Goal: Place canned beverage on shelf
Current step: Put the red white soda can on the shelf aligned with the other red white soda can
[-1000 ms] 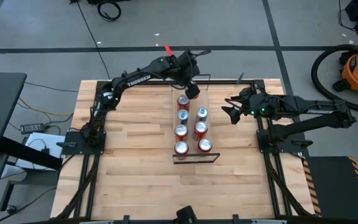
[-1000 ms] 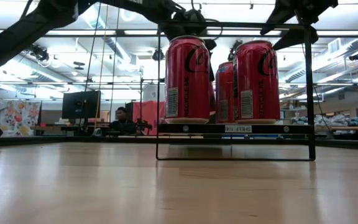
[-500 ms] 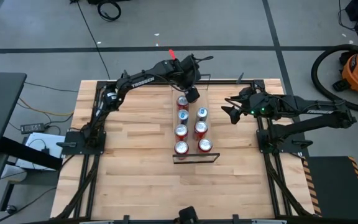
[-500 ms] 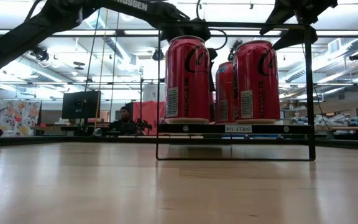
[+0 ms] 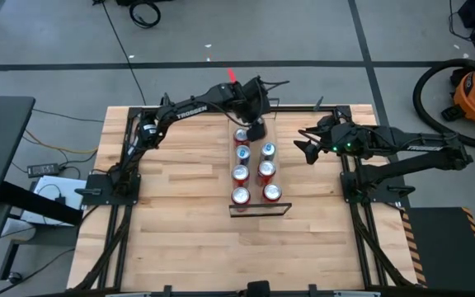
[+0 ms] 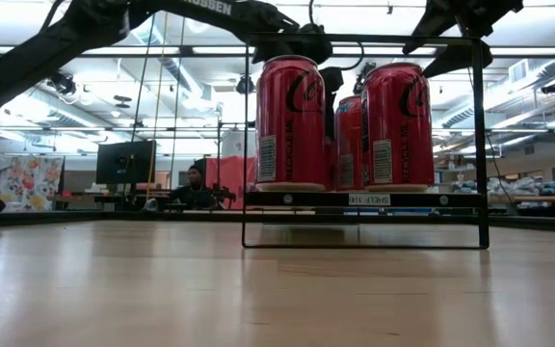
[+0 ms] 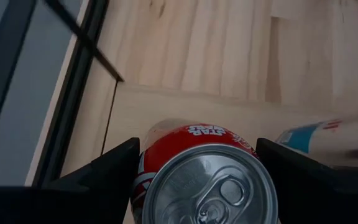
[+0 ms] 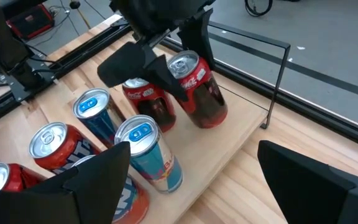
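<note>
Nearly done: left gripper [image 8: 166, 59] pinching red can [image 8: 199, 90] tilted at shelf [image 8: 244, 134] far end beside 7 cans, release left; right gripper [image 5: 303, 147] spread, waiting well apart.

The dark left gripper [image 5: 256, 130] reached across the table, fingers clamped; the dark right gripper [image 5: 301, 142] hovered apart, fingers spread.

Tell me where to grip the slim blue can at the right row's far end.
Probably its upper wall, from straight above: the slim blue can stands upright with other cans close beside it, leaving little finger room lower down.
</note>
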Available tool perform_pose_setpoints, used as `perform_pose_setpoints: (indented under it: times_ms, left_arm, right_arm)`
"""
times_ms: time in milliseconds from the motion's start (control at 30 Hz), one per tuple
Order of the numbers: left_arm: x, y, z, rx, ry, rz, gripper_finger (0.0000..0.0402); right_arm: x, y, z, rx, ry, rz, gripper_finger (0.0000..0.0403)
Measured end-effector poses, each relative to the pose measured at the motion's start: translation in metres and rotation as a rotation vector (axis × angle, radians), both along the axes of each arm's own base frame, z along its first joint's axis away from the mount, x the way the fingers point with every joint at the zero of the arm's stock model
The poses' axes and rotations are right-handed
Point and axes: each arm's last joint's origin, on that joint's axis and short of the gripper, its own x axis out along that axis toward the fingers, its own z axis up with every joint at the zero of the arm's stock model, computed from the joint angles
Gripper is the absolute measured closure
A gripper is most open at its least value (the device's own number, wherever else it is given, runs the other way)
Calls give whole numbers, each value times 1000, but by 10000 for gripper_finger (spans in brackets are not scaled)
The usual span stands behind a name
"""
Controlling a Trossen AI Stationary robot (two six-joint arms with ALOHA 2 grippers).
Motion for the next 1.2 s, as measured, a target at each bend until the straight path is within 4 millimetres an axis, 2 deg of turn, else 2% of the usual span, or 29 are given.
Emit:
perform_pose_setpoints:
  times_ms: [267,533,1200]
  left_arm:
    - [3,-7,0,18,1,-44,92]
    - [3,-6,2,24,-10,-38,54]
    - [0,-4,6,0,-22,-6,49]
  right_arm:
    - [0,0,0,1,0,0,39]
    - [0,0,0,7,-5,-4,39]
    - [0,0,0,8,-5,-3,39]
